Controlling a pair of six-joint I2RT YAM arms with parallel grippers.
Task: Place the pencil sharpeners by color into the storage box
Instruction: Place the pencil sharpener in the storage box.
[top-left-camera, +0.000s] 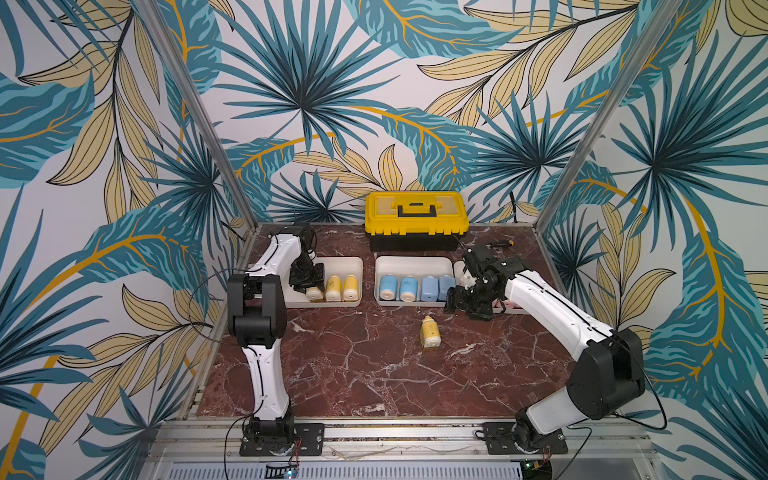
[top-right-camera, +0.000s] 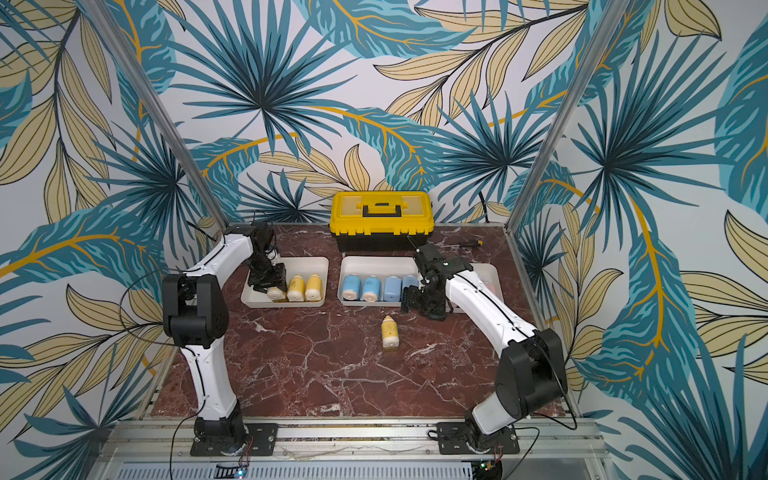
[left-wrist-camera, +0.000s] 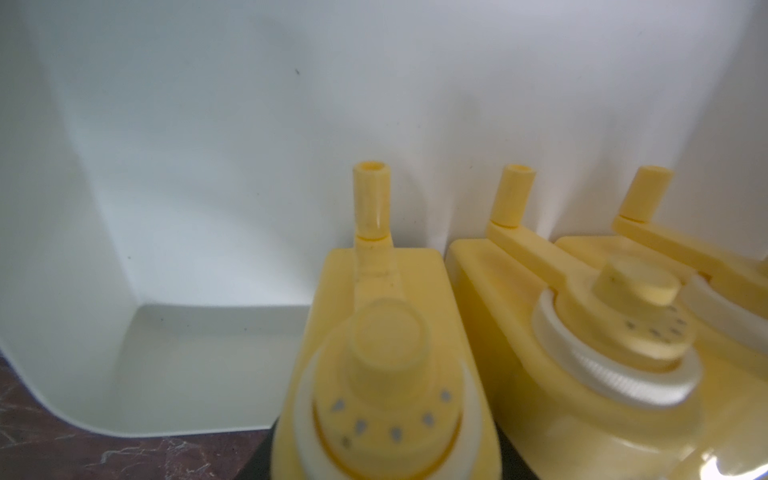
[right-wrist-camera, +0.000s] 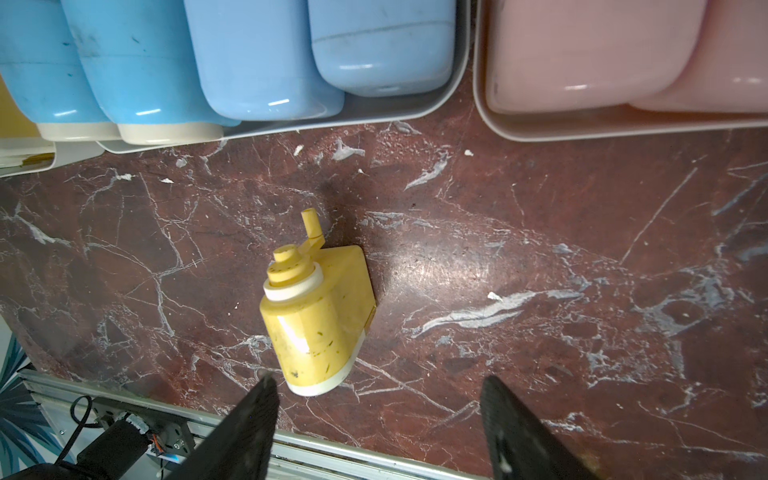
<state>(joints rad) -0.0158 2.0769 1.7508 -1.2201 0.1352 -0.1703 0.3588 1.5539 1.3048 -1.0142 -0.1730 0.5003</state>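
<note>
**A:** Where was the last yellow sharpener (top-left-camera: 430, 334)?

**B:** Lying on the tabletop (top-left-camera: 353, 374), at 6 o'clock from the middle tray (top-left-camera: 413, 260). My right pincer (right-wrist-camera: 382, 415) hung spread and empty at its 1 o'clock. My left pincer (top-left-camera: 309, 286) pinched the held sharpener (left-wrist-camera: 386, 374) inside the left tray (top-left-camera: 345, 261).

**A:** Handling?

**B:** Light, stiff, glossy plastic, I judged. Take the flat body sides, not the thin crank (right-wrist-camera: 311, 226).

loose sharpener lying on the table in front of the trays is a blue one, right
Not quite. The loose sharpener lying on the table in front of the trays is yellow, not blue. The right wrist view shows its colour clearly, and both top views agree.
</note>
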